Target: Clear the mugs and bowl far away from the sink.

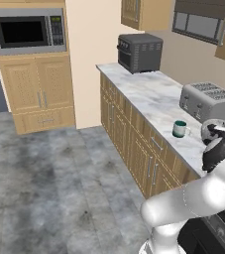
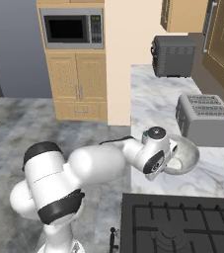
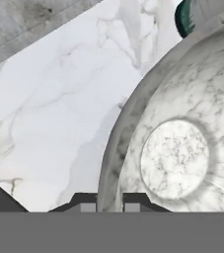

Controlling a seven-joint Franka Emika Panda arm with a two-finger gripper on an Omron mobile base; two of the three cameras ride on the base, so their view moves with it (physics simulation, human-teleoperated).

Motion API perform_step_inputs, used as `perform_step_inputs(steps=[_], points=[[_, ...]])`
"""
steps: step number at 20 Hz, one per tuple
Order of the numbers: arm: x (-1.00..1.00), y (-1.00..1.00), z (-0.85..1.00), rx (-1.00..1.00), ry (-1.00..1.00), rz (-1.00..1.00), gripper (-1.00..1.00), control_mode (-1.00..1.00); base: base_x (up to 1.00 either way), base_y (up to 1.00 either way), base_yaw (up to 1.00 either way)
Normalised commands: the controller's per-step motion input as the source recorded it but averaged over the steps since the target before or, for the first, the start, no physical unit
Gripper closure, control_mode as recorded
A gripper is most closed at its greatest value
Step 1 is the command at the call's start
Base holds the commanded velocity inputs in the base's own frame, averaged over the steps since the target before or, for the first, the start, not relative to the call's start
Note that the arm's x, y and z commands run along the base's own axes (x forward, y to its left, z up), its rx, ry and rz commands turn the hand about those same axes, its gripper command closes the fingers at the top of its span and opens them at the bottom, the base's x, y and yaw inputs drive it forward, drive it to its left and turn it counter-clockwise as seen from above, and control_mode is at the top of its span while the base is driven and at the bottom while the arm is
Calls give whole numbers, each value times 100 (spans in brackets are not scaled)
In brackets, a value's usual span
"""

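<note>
You have the gripper (image 3: 110,206) closed down on the rim of the bowl (image 3: 182,148). In the hand view the two finger tips stand at 6 o'clock, one on each side of the rim's edge, so the wall is pinched between them: outer face at one tip, inner face at the other. That is the sensible hold for a wide, shallow vessel that is too broad to span; judged from these frames, it will carry but may tip if swung quickly.

The bowl sits on the marble counter (image 2: 148,99), its flat round base up at about 2 o'clock from the tips in the hand view. Whether it rests on the counter or is just lifted cannot be told. In the right base view the bowl (image 2: 186,157) lies at 3 o'clock of the wrist, in front of the toaster (image 2: 206,118) and just beyond the black stovetop (image 2: 182,222).

The dark teal mug (image 1: 180,129) stands upright near the counter's front edge, at 9 o'clock of the arm's wrist in the left base view; in the hand view the mug (image 3: 185,17) peeks past the bowl's rim at 1 o'clock. Keep the bowl clear of it when you move.

A toaster oven (image 1: 140,52) sits at the counter's far end.
</note>
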Motion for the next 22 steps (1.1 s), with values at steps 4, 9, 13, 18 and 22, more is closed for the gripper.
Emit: perform_step_inputs(steps=[4, 9, 13, 18, 22], points=[[32, -47, -12, 0, 0, 0, 100, -100, 0, 0, 0], [29, -53, -3, 0, 0, 0, 100, -100, 0, 0, 0], [21, -49, 0, 0, 1, 0, 100, -100, 0, 0, 0], [12, -40, 0, 0, 2, 0, 100, -100, 0, 0, 0], [12, -33, 0, 0, 5, 0, 100, -100, 0, 0, 0]])
